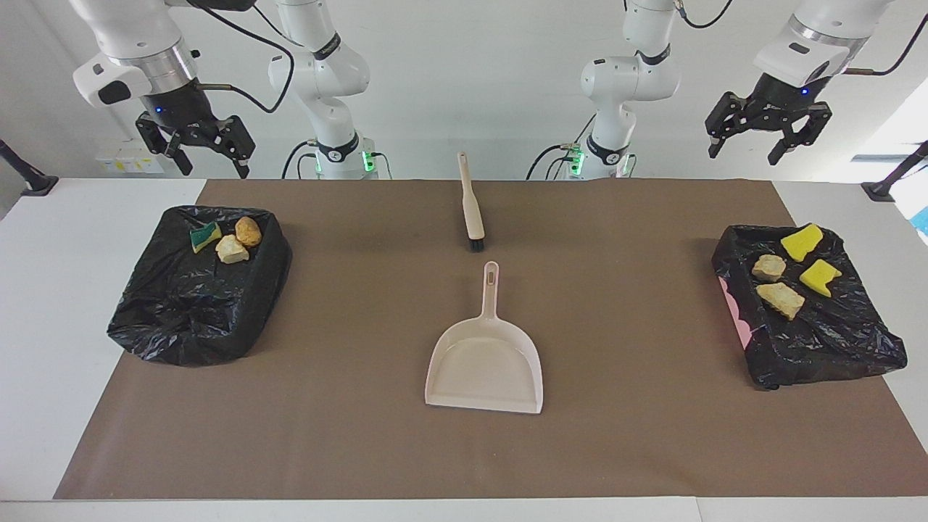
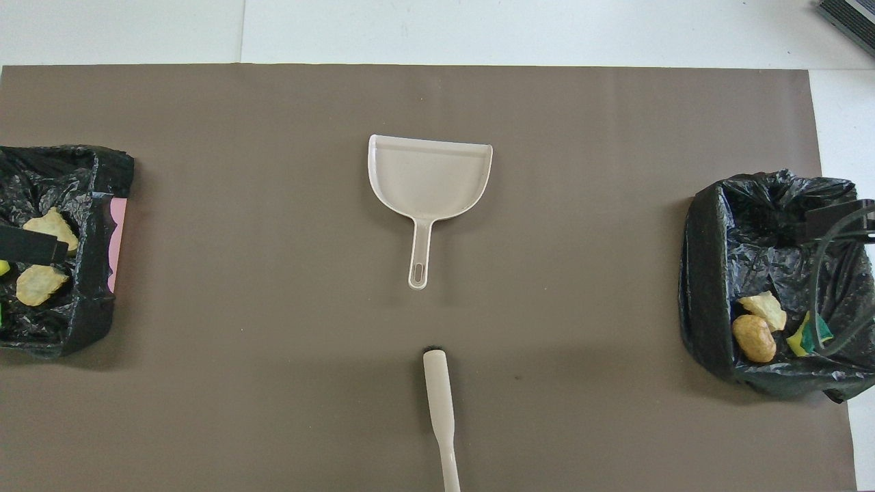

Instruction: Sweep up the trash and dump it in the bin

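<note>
Fingers (image 1: 725, 135) of both grippers spread wide, empty, yellow and tan trash (image 1: 781, 299) scraps in black-lined bins (image 1: 196, 319)

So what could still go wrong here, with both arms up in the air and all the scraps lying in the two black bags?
Little, but two things stand out. The left gripper and right gripper hang open above the bins; dropping straight down, they might snag the loose black liners. The brush and dustpan lie close together in line mid-mat, so reaching for one could knock the other. The trash sits near the rim and might spill if the bag shifts.
</note>
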